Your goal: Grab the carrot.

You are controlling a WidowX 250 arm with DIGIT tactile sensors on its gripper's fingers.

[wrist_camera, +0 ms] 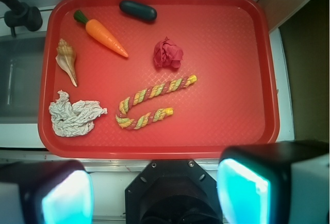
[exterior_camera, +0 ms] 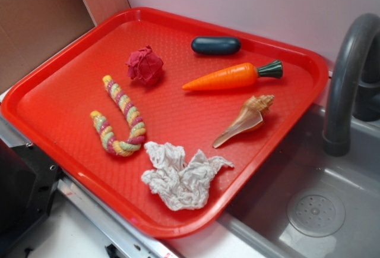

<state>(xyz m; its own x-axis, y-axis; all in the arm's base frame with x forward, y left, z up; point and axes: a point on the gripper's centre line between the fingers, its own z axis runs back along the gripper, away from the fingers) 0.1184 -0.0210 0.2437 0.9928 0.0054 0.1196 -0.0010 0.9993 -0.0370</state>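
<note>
Wrist view: I'm looking straight down on the red tray, my tool at the bottom edge, short of the tray's near rim.
Tool: pads spread wide, nothing between them.
Carrot: lying flat in the tray's far-left corner in this view, green cap toward the corner, tip pointing to the middle.
Capsule: dark teal, just beside the carrot's thick end, not touching.
Seashell: tan, near the carrot, apart from it.
Exterior view: carrot sits between capsule and seashell.
Others: crumpled red ball, striped rope, white crumpled cloth.
Sink: grey, beside the tray.
</note>
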